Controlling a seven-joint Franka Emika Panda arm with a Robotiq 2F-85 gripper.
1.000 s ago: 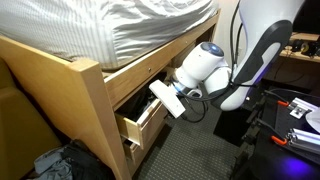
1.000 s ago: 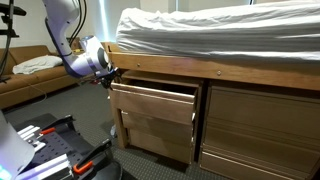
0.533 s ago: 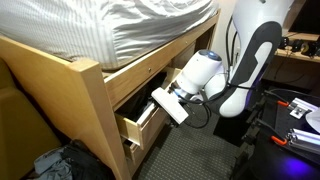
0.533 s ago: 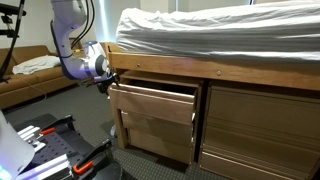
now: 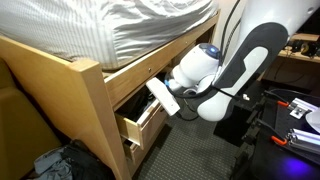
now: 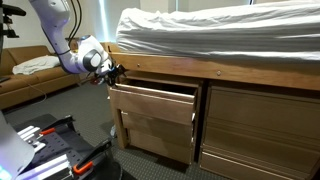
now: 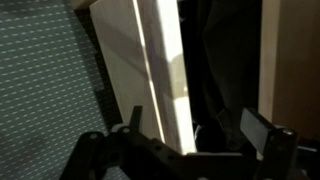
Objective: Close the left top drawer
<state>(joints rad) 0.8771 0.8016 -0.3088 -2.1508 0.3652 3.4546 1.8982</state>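
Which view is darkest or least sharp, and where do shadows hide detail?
Wrist view: darkest and soft; the gripper is nearly a silhouette, and only a bright strip on the left top drawer is lit. In an exterior view the drawer's inside lies in shadow; both exterior views are otherwise evenly lit.

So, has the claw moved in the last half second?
Yes. In an exterior view the claw has gone up and toward the bed rail, closer to the open drawer's top corner.
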